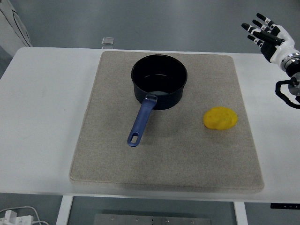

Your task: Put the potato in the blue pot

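Note:
A dark blue pot point(159, 80) stands on a beige mat point(108, 150) at the back middle, its blue handle point(140, 122) pointing toward the near left. The pot holds nothing. A yellow potato point(220, 118) lies on the mat to the right of the pot. My right hand point(265, 35) is raised at the far right edge, above and behind the potato, fingers spread and holding nothing. My left arm is out of view.
The mat covers most of the white table point(42, 117). A small clear object point(108, 41) sits at the table's far edge behind the mat. Cables point(18, 216) lie on the floor at the bottom left.

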You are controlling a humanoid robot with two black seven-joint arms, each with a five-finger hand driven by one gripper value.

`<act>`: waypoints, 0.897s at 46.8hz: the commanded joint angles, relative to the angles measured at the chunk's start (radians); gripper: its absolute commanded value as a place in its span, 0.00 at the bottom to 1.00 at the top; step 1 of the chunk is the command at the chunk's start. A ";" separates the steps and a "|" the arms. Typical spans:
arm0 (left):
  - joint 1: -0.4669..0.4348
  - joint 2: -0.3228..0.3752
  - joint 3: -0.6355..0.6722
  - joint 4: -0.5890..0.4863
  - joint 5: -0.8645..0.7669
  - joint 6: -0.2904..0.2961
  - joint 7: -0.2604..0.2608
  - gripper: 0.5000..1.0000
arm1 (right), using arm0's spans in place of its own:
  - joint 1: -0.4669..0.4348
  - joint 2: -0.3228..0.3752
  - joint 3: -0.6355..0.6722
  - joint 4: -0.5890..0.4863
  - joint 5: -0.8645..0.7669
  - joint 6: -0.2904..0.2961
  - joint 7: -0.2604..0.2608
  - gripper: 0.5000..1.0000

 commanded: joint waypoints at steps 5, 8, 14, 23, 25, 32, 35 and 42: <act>0.002 0.000 -0.027 0.002 -0.011 -0.006 -0.009 1.00 | 0.000 0.000 0.000 0.000 0.000 -0.001 0.000 0.89; -0.008 0.000 -0.031 0.003 -0.009 -0.006 -0.006 1.00 | 0.000 0.000 0.000 0.000 0.000 -0.001 0.001 0.89; -0.010 0.000 -0.029 0.006 -0.008 -0.001 -0.006 1.00 | -0.003 0.000 0.000 0.000 0.000 -0.001 0.000 0.89; 0.004 0.000 -0.024 0.006 -0.008 0.002 -0.006 1.00 | -0.003 -0.001 0.002 0.000 0.000 0.004 0.001 0.89; 0.002 0.000 -0.023 0.005 -0.008 0.003 -0.006 1.00 | -0.003 -0.001 0.002 0.000 0.000 0.007 0.001 0.89; 0.002 0.000 -0.024 0.006 -0.008 0.002 -0.006 1.00 | 0.002 0.000 0.002 0.006 0.000 -0.005 0.000 0.89; 0.002 0.000 -0.023 0.006 -0.008 0.002 -0.006 1.00 | 0.003 0.002 0.000 0.008 0.000 -0.014 0.000 0.89; 0.002 0.000 -0.024 0.006 -0.008 0.002 -0.006 1.00 | 0.005 0.000 0.000 0.011 0.000 -0.021 0.000 0.89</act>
